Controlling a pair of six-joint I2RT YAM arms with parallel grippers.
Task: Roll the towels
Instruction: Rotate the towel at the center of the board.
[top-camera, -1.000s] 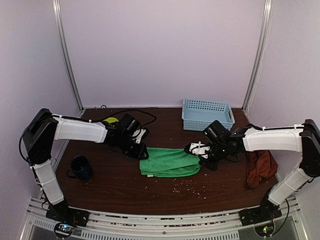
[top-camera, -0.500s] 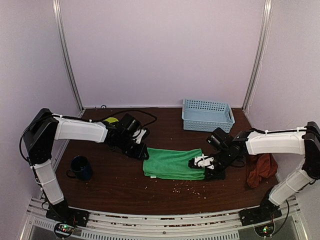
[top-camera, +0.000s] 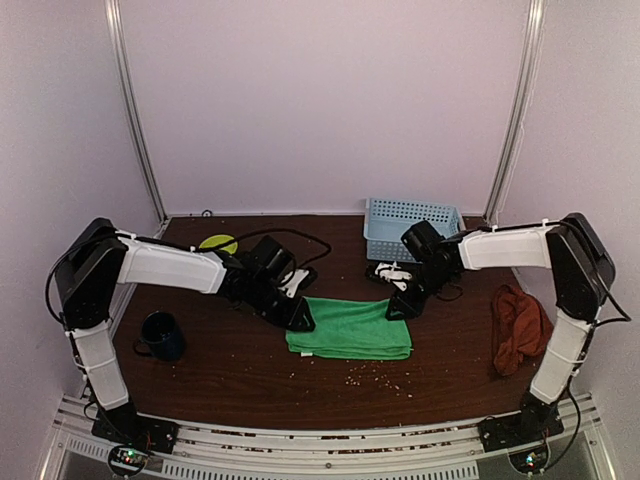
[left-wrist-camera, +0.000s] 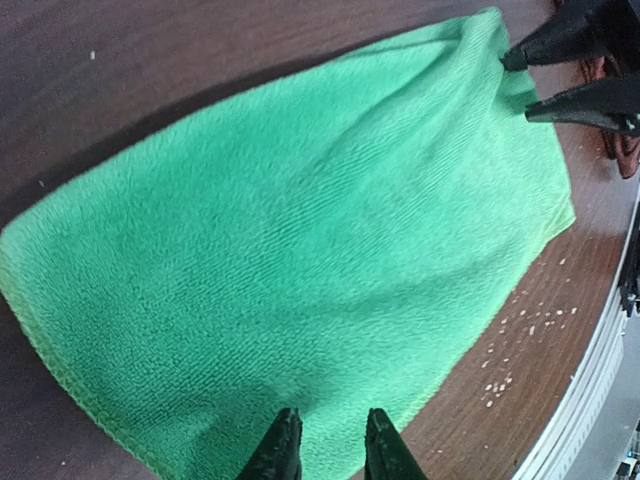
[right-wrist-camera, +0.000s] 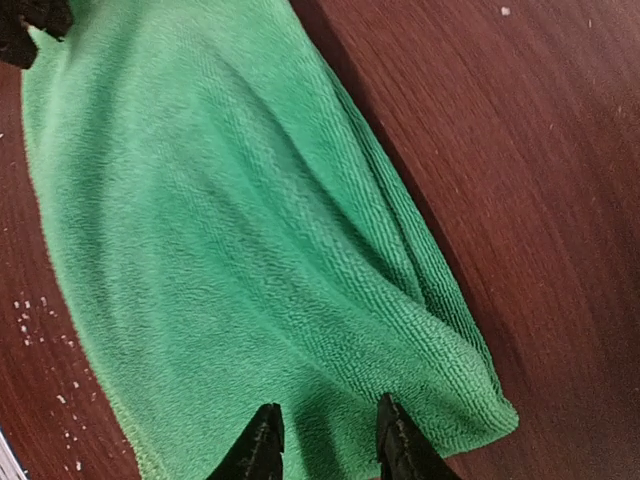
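Evenness matters for the roll: with the green towel (top-camera: 350, 328) flat at the tabletop's middle and the rust towel (top-camera: 515, 330) bunched near its right edge, the left gripper (top-camera: 303, 320) and right gripper (top-camera: 398, 305), both slightly parted and empty, should pinch opposite ends together.
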